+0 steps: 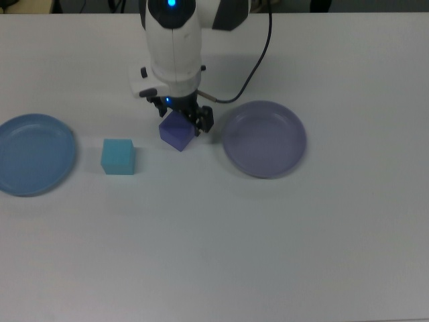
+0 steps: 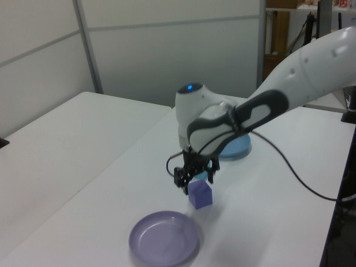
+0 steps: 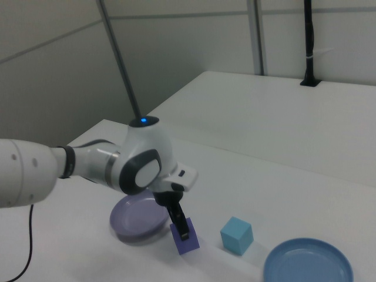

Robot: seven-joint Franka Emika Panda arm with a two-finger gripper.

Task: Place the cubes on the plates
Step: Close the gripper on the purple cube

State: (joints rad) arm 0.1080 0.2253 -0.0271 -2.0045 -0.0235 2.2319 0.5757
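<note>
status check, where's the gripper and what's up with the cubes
Gripper open, low, straddling purple cube, not yet closed. Purple cube and cyan cube both on table, blue plate and lavender plate bare. Nothing in the way.

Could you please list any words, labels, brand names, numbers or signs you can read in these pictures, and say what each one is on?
None: no readable text shows in any view.
The purple cube, cyan cube, blue plate and lavender plate are plain, without markings.
The arm's white casing shows only a small blue light, no lettering.
The white table carries no label or sign.
</note>
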